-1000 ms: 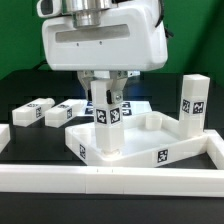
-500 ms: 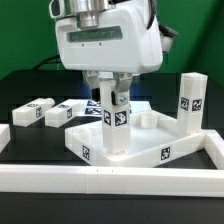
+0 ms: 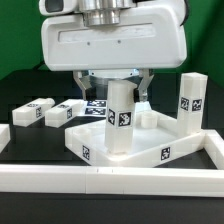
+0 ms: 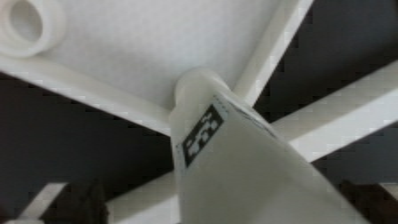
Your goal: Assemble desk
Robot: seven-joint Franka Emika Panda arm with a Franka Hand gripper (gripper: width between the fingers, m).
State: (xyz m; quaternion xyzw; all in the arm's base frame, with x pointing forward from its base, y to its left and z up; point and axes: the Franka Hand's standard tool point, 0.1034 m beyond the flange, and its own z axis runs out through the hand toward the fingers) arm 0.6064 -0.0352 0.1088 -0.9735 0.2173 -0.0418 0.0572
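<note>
Opened since half a second ago: the gripper (image 3: pixel 118 90) had its fingers pinched on the upright leg (image 3: pixel 120 120); they now stand wide, one to each side of the leg and clear of it. The arm's white housing also fills more of the frame.

Exterior view, left to right:
- First lying leg (image 3: pixel 33 111) and second lying leg (image 3: pixel 66 112) rest flat on the black table (image 3: pixel 15 140), near each other, well apart from the gripper.
- Marker board (image 3: pixel 96 104) shows only as a sliver behind the gripper.
- Desk top (image 3: pixel 135 152) lies in the middle, rim up. The upright leg stands inside it near the front-left corner, vertical, tag facing the camera.
- Standing leg (image 3: pixel 192 100) stands on end at the desk top's right edge; cannot tell whether it is seated in the top or just beside it.
- Border rail (image 3: pixel 110 182) runs across the front.

Wrist view: the upright leg (image 4: pixel 240 165) runs down to the desk top's floor (image 4: pixel 160 40) and meets it at a rim corner. A round socket (image 4: pixel 25 30) sits empty in another corner. The fingertips show in the bottom corners of this picture, one each side of the leg.

Step in hand, as judged: fitting a leg into its corner socket, with the grip let go between turns or after seating. At least two legs remain loose.

Next move calls for either a fresh grip lower on the same leg to twist it further home, or a straight lift clear without brushing it. How fully the leg is seated cannot be told from here.
</note>
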